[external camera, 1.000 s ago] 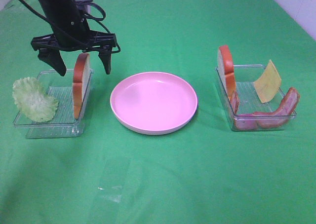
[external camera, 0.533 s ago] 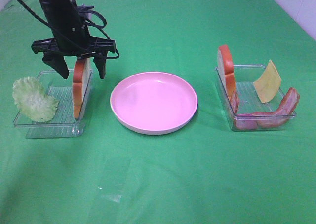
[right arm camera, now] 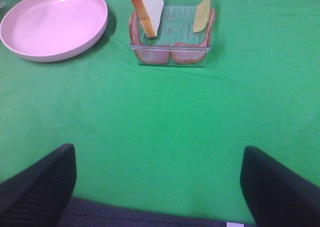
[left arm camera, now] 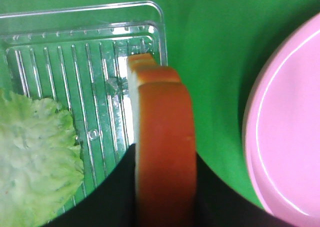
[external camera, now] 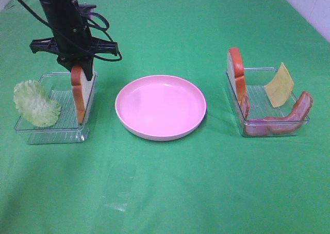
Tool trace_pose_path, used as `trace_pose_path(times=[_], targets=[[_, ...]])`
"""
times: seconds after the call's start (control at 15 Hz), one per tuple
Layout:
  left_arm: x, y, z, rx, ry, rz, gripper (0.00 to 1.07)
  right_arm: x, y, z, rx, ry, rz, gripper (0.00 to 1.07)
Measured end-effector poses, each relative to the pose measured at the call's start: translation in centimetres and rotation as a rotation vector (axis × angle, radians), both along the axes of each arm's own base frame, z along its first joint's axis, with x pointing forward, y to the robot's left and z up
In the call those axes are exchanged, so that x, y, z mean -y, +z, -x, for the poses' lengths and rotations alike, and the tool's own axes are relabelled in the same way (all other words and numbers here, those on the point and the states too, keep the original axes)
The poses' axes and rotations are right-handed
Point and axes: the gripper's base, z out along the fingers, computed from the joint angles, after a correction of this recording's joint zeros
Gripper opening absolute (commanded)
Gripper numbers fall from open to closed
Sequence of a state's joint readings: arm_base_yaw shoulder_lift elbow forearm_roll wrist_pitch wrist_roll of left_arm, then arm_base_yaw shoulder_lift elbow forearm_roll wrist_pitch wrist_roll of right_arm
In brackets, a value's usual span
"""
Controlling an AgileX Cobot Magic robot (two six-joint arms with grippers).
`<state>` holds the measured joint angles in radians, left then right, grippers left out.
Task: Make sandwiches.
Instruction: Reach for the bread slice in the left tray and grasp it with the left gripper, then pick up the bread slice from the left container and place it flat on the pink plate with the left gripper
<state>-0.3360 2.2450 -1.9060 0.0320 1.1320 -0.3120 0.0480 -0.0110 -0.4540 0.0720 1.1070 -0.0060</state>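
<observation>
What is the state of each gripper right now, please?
Left gripper: closed on the upright bread slice.
Right gripper: open, holding nothing.

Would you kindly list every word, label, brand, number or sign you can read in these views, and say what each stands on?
None: no view shows any readable text. The pink plate, the left tray, the right tray, the left bread slice, the right bread slice, the lettuce, the cheese, the bacon and the green cloth all look unmarked.
</observation>
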Motion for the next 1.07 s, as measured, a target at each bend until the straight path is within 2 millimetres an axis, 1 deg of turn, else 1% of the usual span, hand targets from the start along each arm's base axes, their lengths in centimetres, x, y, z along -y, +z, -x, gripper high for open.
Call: trace_pose_path(times=[0.33,0.47,0.53,0.6,0.67,0.73,0.93,1.0,1.07], targets=[[-0.3,0.0,0.1,-0.013,0.026,-0.028,0.05,0.0,0.0,0.0,0.000,0.000,0.000,0.87],[-0.7,0.9,0.3,-0.008,0.045,-0.057,0.05,0.0,0.0,0.0,0.000,0.000,0.000,0.87],[-0.8,2.7,0.4,0.021,0.051,-0.059,0.05,0.0,0.0,0.0,0.000,0.000,0.000,0.87],[-0.8,3.7,0.2,0.050,0.053,-0.049,0.05,0.0,0.0,0.0,0.000,0.001,-0.001,0.87],[-0.6,5.2,-0.1,0.094,0.055,-0.030,0.05,0.0,0.0,0.0,0.000,0.001,-0.001,0.87],[-0.6,6.0,-0.2,0.115,0.056,-0.017,0.05,0.0,0.0,0.0,0.000,0.001,-0.001,0.87],[0.0,10.2,-0.1,0.211,0.062,0.093,0.05,0.0,0.0,0.0,0.000,0.003,-0.004,0.87],[0.6,11.8,0.1,0.233,0.047,0.169,0.05,0.0,0.0,0.0,0.000,0.003,-0.004,0.87],[1.0,12.2,0.3,0.223,0.022,0.222,0.05,0.0,0.0,0.0,-0.001,-0.001,-0.009,0.87]])
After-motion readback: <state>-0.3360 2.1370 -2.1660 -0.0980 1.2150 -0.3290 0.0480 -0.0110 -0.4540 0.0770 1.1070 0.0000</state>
